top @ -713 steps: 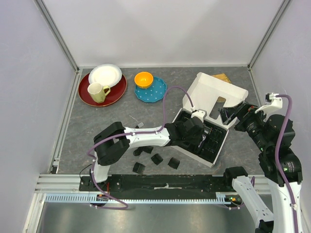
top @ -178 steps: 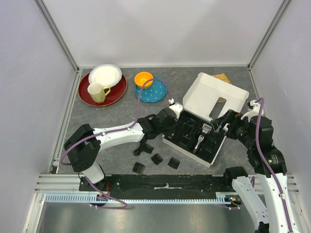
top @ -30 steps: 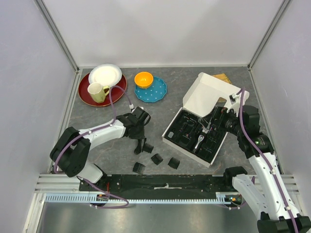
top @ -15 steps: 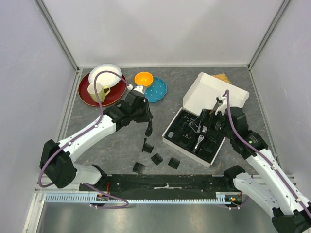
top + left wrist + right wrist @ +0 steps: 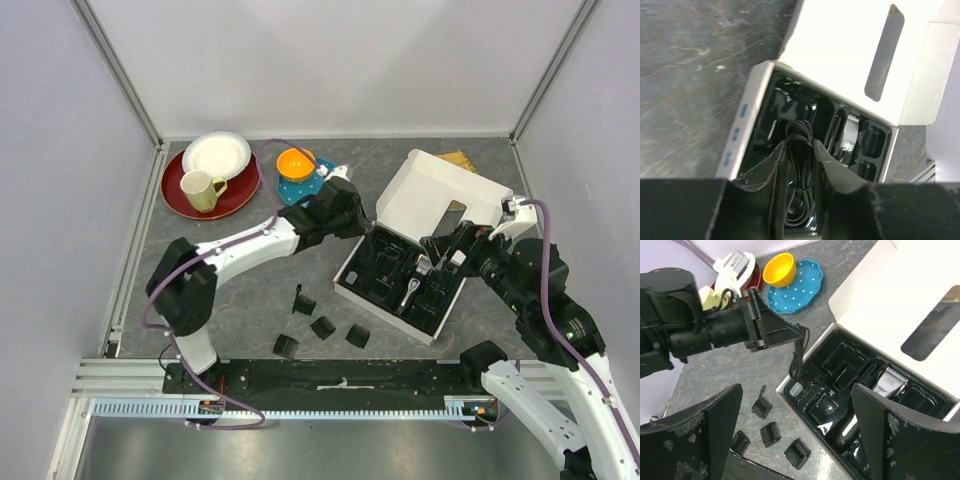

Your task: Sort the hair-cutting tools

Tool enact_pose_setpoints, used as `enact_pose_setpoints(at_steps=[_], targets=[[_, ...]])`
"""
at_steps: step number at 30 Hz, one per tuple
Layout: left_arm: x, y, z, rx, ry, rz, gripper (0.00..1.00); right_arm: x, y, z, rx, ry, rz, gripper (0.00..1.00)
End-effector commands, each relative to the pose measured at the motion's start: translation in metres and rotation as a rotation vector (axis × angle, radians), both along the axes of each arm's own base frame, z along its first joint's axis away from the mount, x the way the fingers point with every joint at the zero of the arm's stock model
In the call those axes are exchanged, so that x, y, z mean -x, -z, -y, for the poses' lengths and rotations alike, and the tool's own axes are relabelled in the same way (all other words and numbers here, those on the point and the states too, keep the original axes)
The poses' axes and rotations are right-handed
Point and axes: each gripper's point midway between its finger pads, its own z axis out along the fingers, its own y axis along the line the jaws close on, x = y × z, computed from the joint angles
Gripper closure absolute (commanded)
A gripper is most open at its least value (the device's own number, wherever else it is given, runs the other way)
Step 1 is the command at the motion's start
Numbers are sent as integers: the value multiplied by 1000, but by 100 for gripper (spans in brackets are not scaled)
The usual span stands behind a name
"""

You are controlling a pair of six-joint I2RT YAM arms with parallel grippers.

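1. Top external view gives us a job part done. The black-and-silver handheld electric clipper (image 5: 885, 379) lies in the black moulded tray (image 5: 840, 359) of the white cardboard box (image 5: 385, 312), towards its right side.
2. The black coiled cord (image 5: 796, 357) is in hand. The left end effector (image 5: 799, 150) is clamped on it, and it hangs just above the tray's left end, not yet laid in a compartment.
3. We judge four small black blocky comb attachments (image 5: 322, 327) are left to do. They sit loose on the grey mottled surface (image 5: 220, 280), near the box's front-left wall and apart from one another. We cannot tell what else fills the dark compartments.
4. The right end effector (image 5: 442, 250) hovers over the tray's right part, fingers spread wide and holding nothing.
5. At the far left, a red plate (image 5: 180, 195) carries a white plate (image 5: 220, 152) and a cream mug (image 5: 200, 188). A blue dotted plate (image 5: 805, 285) with an orange bowl (image 5: 296, 161) sits just behind the left wrist. All are well apart from the combs.
6. In the way, the raised lid (image 5: 432, 198) closes off the tray's far side. Both arms also crowd over the tray, so we think lowering the cord calls for care.
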Motion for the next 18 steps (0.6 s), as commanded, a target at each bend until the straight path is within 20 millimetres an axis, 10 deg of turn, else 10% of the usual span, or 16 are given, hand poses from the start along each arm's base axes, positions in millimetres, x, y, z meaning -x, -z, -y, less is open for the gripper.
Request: enact_pose_setpoints(at_steps=[1, 18], targets=[[-27, -27, 43, 151, -77, 74, 72, 10, 2, 11, 5, 41, -12, 2], [-30, 4, 94, 175, -201, 286, 74, 21, 18, 17, 22, 43, -43, 2]])
